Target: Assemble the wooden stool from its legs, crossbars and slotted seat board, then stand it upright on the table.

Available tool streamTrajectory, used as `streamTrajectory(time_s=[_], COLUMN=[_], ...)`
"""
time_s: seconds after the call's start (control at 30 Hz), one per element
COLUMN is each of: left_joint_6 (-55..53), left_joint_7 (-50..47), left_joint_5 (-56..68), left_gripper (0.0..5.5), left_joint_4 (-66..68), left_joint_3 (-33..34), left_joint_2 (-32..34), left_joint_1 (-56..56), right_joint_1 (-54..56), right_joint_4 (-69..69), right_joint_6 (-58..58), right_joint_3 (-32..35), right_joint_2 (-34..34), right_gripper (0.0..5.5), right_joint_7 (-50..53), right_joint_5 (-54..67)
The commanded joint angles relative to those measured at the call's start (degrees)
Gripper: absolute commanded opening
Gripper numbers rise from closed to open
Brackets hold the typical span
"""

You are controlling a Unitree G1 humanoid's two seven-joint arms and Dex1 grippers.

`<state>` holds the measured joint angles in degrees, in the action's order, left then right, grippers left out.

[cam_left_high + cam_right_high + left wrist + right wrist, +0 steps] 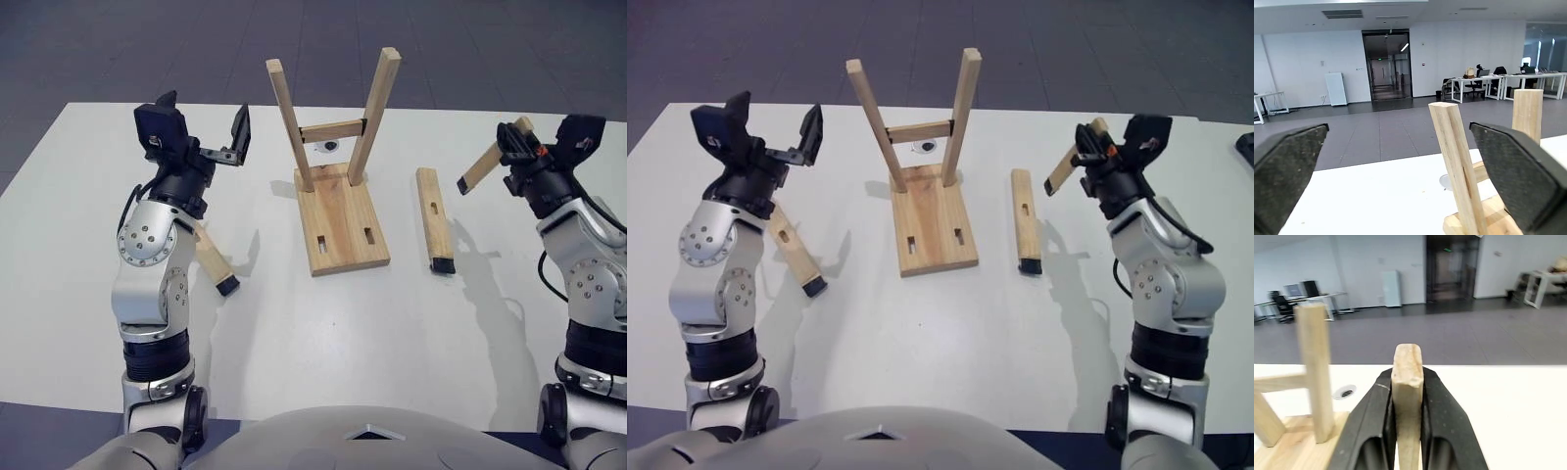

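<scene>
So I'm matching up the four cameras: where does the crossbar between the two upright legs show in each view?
Left eye view: crossbar upper centre, bridging the upright legs.
Right eye view: crossbar upper, slightly left of centre.
Left wrist view: a short stretch of crossbar between the nearer leg and a finger pad.
Right wrist view: crossbar meets the tall upright leg.
Shared landmark: the round disc in the table just behind it.

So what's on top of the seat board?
Two legs joined by a crossbar stand at the board's far end; two nearer slots are empty. Leg ends inside it are covered.
</scene>
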<state>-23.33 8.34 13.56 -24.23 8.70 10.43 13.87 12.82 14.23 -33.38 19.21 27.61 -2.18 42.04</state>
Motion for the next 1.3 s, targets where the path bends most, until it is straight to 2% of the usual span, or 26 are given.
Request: streamTrajectory(time_s=[0.03, 0.3, 0.5, 0.77, 1.07, 1.3], left_joint_6=[-0.6, 0.7, 2.3, 2.9, -1.0, -6.7], left_joint_7=[-2.3, -6.1, -5.5, -5.3, -6.9, -11.3], left_joint_5=[0.8, 1.5, 0.7, 0.2, -1.5, -1.8], left_gripper=[5.4, 5.4, 5.4, 5.4, 5.4, 5.4], left_joint_4=[2.3, 7.4, 9.3, 9.5, 6.2, 2.7], left_joint_3=[0.4, 1.7, 0.1, -1.2, -2.6, -2.8], left_joint_2=[-2.2, -5.0, -5.1, -4.6, -4.5, -6.5], left_joint_1=[1.2, 4.8, 6.0, 5.6, 5.9, 7.1], right_joint_1=[-0.2, 1.1, 2.8, 3.0, 2.3, 0.9], right_joint_4=[-2.5, -9.5, -15.9, -17.3, -13.3, -12.2], right_joint_6=[1.7, 5.7, 9.0, 9.5, 5.7, 0.2], right_joint_3=[3.2, 2.6, 3.8, 3.2, -3.6, -3.3], right_joint_2=[-8.0, -14.4, -15.4, -15.2, -14.8, -17.8], right_gripper=[0.42, 0.42, 0.42, 0.42, 0.42, 0.42], right_joint_7=[4.5, 3.1, 1.2, 1.2, 5.5, 13.2], right_joint_5=[1.4, -1.1, -3.1, -5.4, -14.9, -18.8])
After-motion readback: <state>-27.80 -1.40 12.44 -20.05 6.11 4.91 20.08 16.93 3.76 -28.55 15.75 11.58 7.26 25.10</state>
